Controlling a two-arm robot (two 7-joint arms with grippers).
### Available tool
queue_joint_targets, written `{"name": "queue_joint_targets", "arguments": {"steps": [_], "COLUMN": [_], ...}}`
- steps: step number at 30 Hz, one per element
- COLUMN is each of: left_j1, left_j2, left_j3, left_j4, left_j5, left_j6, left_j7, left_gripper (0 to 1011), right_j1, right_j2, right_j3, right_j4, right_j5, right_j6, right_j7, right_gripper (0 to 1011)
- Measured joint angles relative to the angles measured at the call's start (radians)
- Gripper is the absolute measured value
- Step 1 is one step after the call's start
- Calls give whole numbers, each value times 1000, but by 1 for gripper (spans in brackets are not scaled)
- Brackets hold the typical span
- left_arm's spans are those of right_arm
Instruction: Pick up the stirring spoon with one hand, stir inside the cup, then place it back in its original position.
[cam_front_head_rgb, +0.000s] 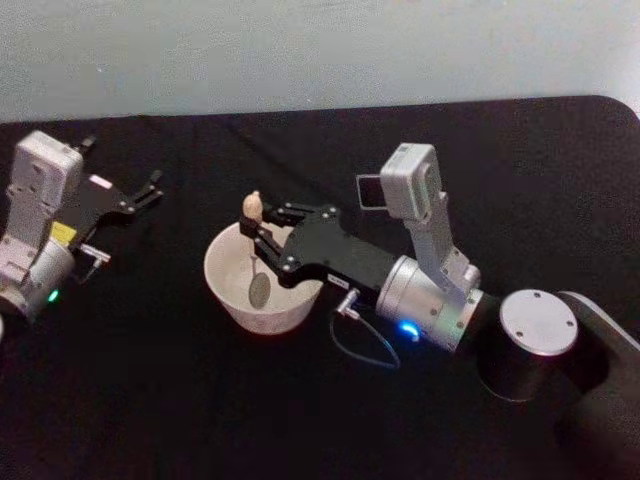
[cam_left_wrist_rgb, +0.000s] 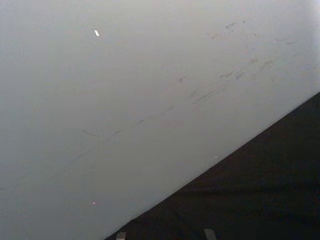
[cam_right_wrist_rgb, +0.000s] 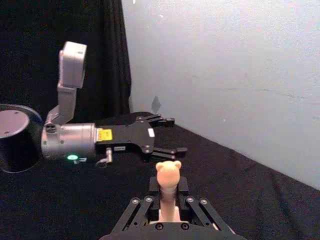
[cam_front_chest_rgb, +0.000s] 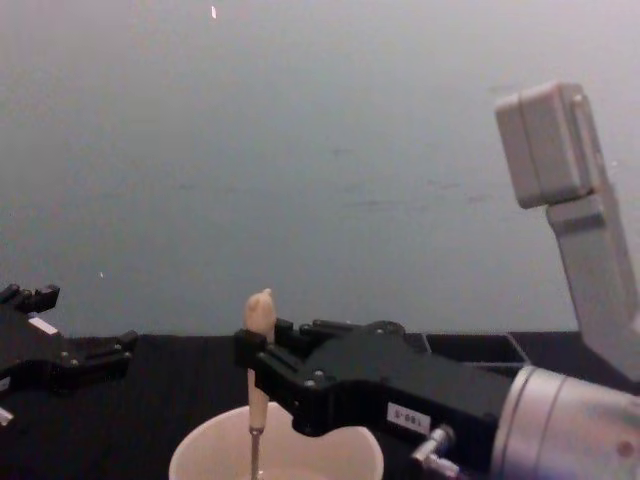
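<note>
The cream-white cup stands on the black table, left of centre. The stirring spoon stands nearly upright in it, its shiny bowl low inside the cup and its beige knobby tip on top. My right gripper is shut on the spoon's handle just above the rim. From the chest, the spoon rises out of the cup in the right gripper. The right wrist view looks past the spoon's tip. The dark square holder sits behind the right arm. My left gripper rests open at the far left.
A pale wall runs along the table's far edge. The right arm's camera housing stands tall beside the holder. A thin cable loop hangs under the right wrist. Bare black cloth lies in front of the cup.
</note>
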Motion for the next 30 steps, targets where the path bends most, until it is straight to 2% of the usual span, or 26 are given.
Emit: {"name": "queue_joint_targets", "arguments": {"steps": [10,30], "left_j1": [0,0], "left_j2": [0,0], "left_j3": [0,0], "left_j4": [0,0], "left_j5": [0,0], "left_j6": [0,0], "left_j7": [0,0], "left_gripper": [1001,1001], "right_j1": [35,36], "right_j2": [-35,-36], "right_j3": [6,41], "right_j4": [57,73], "right_j5": [-27,-41], "right_j6": [-21,-28], "right_j7": [-23,-33], "right_gripper": [213,213]}}
